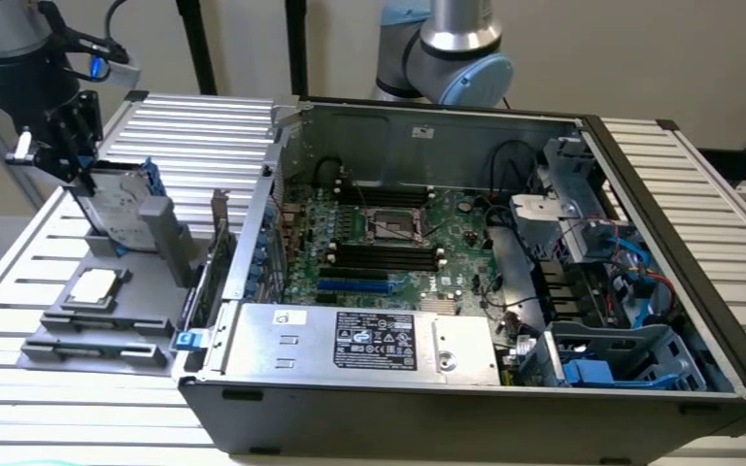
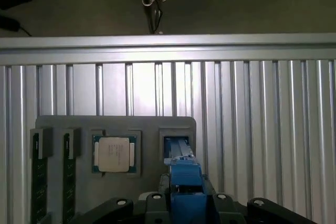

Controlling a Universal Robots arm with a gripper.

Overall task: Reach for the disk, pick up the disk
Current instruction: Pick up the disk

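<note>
One disk, blue-bracketed, stands upright and slightly tilted in a slot of the single grey holder tray on the slatted desk. The gripper sits at its top edge, jaws either side of the blue bracket; I cannot tell whether they pinch it. The tray also holds one processor chip and two memory sticks. One open computer case stands just beside the tray.

The gripper, upper left in the exterior view, is black, blue-plugged; the arm, top centre, is silver with a grey-blue cap.
</note>
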